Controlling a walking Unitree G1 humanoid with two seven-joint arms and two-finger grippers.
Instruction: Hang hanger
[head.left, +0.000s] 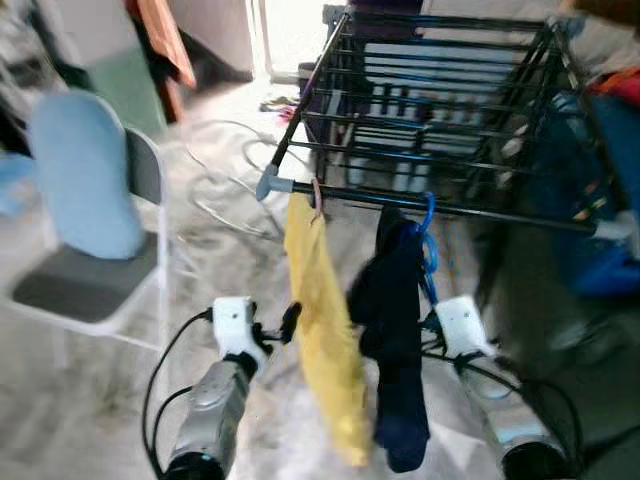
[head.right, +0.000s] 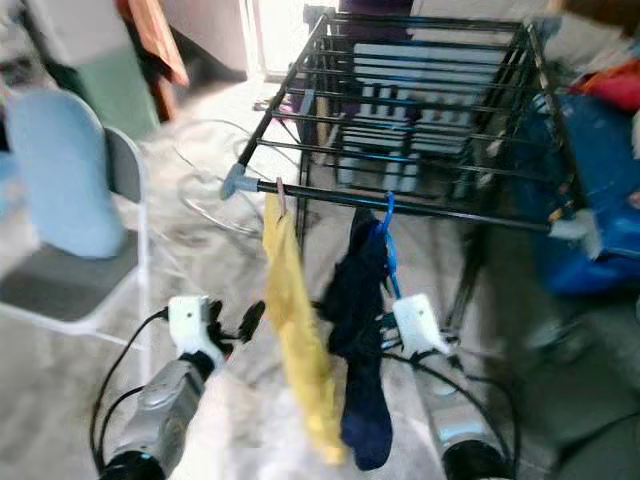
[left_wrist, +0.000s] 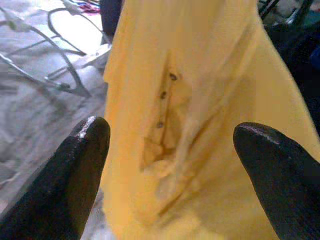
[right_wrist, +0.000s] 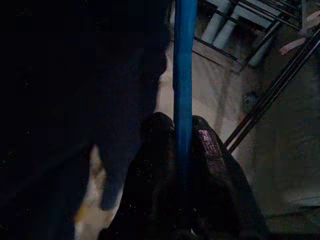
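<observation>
The blue hanger (head.left: 429, 245) I am hanging is thin plastic, its hook looped over the front black rail of the drying rack (head.left: 440, 110), with a dark navy garment (head.left: 392, 340) draped from it and drooping limp toward the floor. My right gripper's (right_wrist: 183, 131) two black fingers pinch its blue bar, which runs upright between them. It hangs just beside a yellow shirt (head.left: 325, 320) on the same rail

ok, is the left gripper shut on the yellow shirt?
No. The left gripper's black fingers stand wide apart, with the yellow shirt hanging between them, ungripped.
</observation>
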